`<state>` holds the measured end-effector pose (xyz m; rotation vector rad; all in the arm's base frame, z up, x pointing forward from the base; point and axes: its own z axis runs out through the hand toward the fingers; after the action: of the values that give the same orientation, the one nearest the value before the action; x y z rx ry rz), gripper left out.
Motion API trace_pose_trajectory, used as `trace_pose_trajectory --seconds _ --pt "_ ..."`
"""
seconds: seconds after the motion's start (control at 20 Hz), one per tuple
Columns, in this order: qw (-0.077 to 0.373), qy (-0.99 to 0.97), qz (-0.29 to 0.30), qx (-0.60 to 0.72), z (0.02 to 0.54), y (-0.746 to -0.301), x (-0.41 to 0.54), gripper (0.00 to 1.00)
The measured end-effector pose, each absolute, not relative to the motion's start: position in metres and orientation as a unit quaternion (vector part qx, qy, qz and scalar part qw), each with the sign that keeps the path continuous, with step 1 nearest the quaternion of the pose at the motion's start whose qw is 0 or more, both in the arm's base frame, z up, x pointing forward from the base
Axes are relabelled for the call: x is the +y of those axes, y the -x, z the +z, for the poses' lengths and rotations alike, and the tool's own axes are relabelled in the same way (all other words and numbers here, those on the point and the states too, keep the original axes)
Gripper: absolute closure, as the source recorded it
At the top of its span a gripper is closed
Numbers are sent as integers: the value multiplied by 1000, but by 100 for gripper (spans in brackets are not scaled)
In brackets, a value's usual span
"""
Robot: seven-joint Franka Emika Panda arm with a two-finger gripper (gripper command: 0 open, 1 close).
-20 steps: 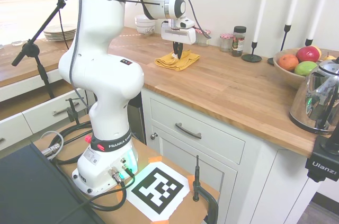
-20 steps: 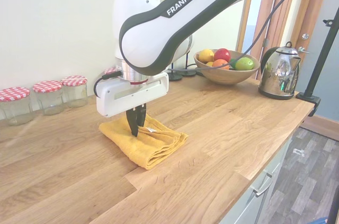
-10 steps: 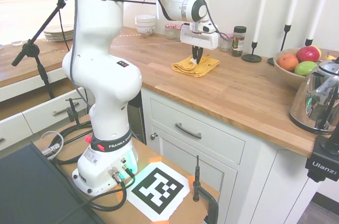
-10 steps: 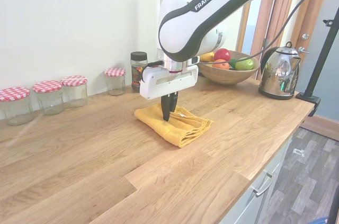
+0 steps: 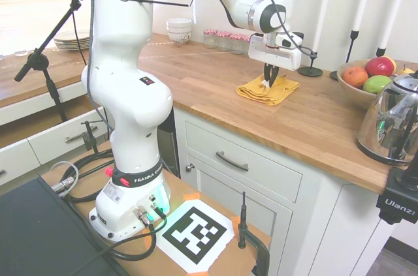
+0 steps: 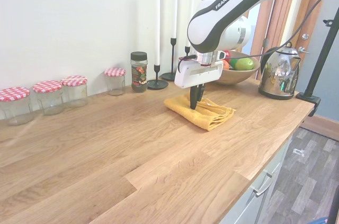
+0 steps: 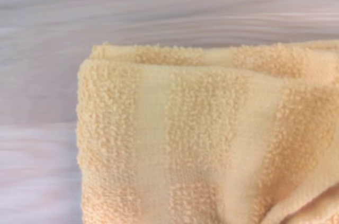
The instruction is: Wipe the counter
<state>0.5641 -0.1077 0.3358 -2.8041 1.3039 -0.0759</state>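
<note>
On wood counter (image 6: 106, 150): yellow cloth (image 6: 204, 113)

**Layout on the counter**

A folded yellow terry cloth (image 6: 204, 112) lies on the long brown butcher-block wooden counter (image 6: 106, 150), with the white arm's two-finger gripper (image 6: 194, 103) set down on it. Behind it by the wall stand a dark-lidded glass spice jar (image 6: 139, 71) and black candlesticks (image 6: 157, 83). Further along sit a wooden fruit bowl (image 6: 233, 74) and a shiny metal kettle (image 6: 279, 72).

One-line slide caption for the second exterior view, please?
Gripper shut on yellow towel, pressing it onto the counter.
</note>
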Motion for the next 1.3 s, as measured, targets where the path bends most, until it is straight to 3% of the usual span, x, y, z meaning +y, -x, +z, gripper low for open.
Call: trace_pose_trajectory --seconds 0.75,1.3 --pt "35 902 -29 429 340 -550 -172 100" --pt "30 912 -26 407 334 -564 -113 100"
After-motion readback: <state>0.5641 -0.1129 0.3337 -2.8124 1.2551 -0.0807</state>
